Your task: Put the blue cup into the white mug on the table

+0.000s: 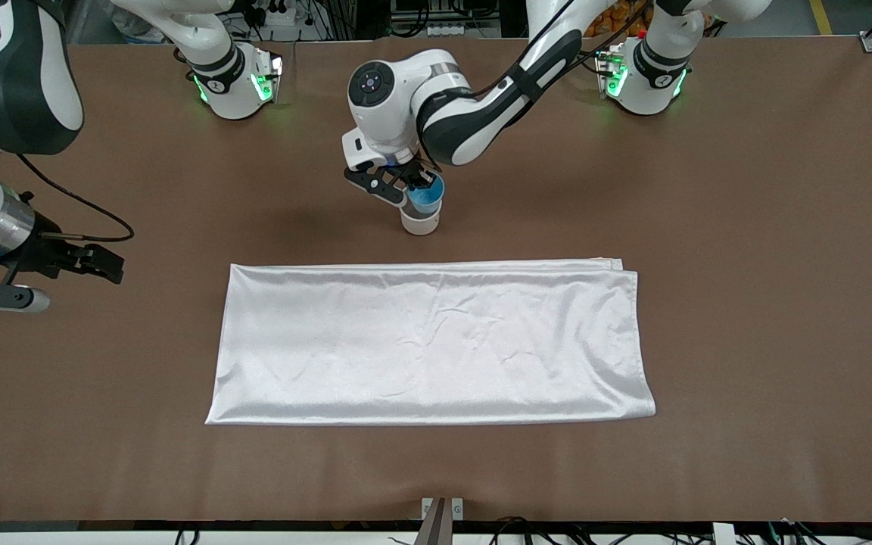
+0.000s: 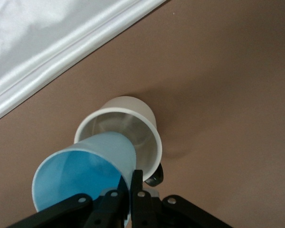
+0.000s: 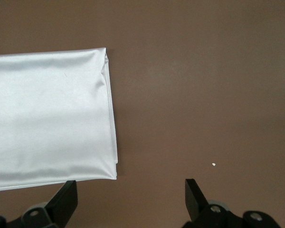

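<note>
My left gripper is shut on the rim of the blue cup and holds it tilted right over the white mug. The mug stands upright on the brown table, between the arm bases and the cloth. In the left wrist view the fingers pinch the cup's wall, its base reaches the mug's mouth, and the black handle peeks out beside it. My right gripper is open and empty, waiting over bare table at the right arm's end; it also shows in the right wrist view.
A folded white satin cloth lies flat mid-table, nearer to the front camera than the mug. Its corner shows in the right wrist view, its folded edge in the left wrist view. Bare brown table surrounds it.
</note>
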You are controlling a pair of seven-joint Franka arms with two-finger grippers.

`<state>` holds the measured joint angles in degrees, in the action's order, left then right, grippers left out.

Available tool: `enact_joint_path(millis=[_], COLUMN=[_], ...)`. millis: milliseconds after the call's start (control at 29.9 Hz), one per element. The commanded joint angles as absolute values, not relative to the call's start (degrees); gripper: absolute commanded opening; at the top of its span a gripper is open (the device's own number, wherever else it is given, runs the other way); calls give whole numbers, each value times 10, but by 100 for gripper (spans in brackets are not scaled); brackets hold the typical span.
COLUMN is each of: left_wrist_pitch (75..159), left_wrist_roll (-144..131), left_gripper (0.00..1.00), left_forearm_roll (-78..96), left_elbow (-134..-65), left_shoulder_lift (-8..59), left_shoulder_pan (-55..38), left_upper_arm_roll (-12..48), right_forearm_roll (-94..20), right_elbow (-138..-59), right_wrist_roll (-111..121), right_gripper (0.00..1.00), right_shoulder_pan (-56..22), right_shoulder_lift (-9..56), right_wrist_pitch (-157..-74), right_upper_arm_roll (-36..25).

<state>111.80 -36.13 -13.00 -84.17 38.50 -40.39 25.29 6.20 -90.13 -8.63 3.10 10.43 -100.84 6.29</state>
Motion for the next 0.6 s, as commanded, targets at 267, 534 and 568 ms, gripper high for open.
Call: enact_joint_path(millis=[267,534,568], left_wrist_pitch=[1114,1114,1114], left_wrist_roll=[-374,-341,-336], left_gripper=[1,100,100], left_forearm_roll=[-156,-175,-175], left_elbow=[-830,-831,-831], left_shoulder_lift=[395,374,370], left_shoulder_pan=[-409,-401,-396], left_upper_arm_roll=[256,256,255], right_forearm_roll=[64,64,63], right_elbow=[-902,-900,-900], right_wrist_roll=[-89,-82,-82], right_gripper=[100,100,100], right_shoulder_pan=[22,26,25], right_shoulder_lift=[98,92,92], right_wrist_pitch=[-1006,-1005,-1005], right_upper_arm_roll=[63,62,62])
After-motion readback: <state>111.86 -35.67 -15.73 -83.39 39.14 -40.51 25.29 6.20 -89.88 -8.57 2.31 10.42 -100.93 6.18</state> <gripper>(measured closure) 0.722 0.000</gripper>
